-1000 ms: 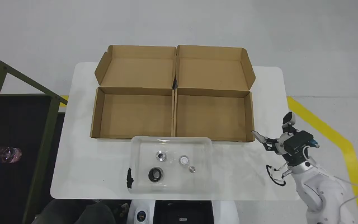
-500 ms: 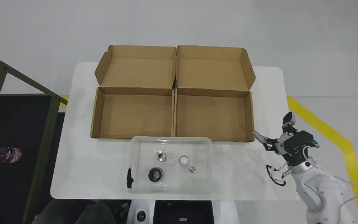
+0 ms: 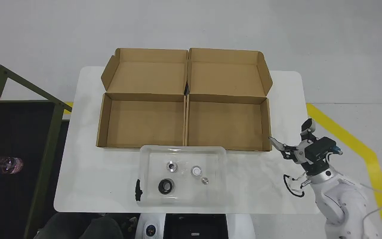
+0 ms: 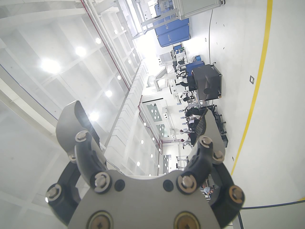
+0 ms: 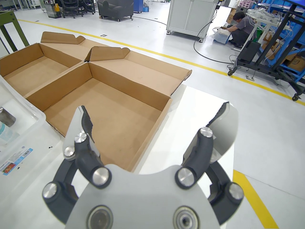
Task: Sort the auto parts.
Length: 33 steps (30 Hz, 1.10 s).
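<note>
The right gripper [image 3: 285,164] hangs by the right edge of the table [image 3: 89,167], level with the near corner of the right box [image 3: 227,125], fingers spread wide and nothing between them. The left gripper [image 4: 140,109] points out across the room, also spread and empty.

All the parts sit loose in the clear tray [image 3: 146,156] at the near edge of the table. There is a silver ring [image 3: 172,167] on the box side and a black ring [image 3: 165,186] just nearer the robot. A white cap [image 3: 196,171] and a small silver piece [image 3: 205,180] lie close together towards the right. Both the left box [image 3: 143,122] and the right box are open and bare, so by my reading the sorting hasn't begun and the first pick is the step in hand.

The right gripper is well apart from the tray, so it needs a clean swing inward. The tidy way is to come in above the tray wall and drop straight down, not skim across it.

The white cap and the small silver piece are the nearest targets, but they are close neighbours. The jaws should straddle one alone, lined up so neither finger nudges the other part.

These pieces are small and likely to skid on smooth plastic, so centre first, then close gently. Decide which box takes which kind before the first drop, and hold to it.
</note>
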Each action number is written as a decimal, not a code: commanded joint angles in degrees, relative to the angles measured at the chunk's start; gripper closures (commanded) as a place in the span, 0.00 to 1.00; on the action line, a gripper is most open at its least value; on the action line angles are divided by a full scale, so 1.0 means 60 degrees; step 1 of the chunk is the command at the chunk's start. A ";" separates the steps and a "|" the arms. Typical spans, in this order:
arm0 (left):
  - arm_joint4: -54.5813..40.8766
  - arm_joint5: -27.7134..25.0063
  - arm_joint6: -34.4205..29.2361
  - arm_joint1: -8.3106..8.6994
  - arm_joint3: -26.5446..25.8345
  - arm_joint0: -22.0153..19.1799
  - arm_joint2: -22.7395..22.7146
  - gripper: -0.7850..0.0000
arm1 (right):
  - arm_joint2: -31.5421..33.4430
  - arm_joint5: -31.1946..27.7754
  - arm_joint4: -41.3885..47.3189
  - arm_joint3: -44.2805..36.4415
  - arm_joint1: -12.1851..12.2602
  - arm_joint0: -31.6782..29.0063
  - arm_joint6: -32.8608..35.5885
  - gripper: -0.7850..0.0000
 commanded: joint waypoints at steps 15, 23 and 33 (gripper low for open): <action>0.0000 0.0000 0.0000 0.0000 0.0000 0.0000 0.0000 0.00 | -0.0998 -0.1743 0.0015 -0.1073 0.0192 0.0453 0.2536 0.00; 0.0000 0.0000 0.0000 0.0000 0.0000 0.0000 0.0000 0.00 | -0.1791 -0.2455 0.0285 -0.1508 0.0281 0.0905 0.3763 0.00; 0.0000 0.0000 0.0000 0.0000 0.0000 0.0000 0.0000 0.00 | -0.3170 -0.3122 0.0095 -0.1793 0.0370 0.1474 0.5142 0.00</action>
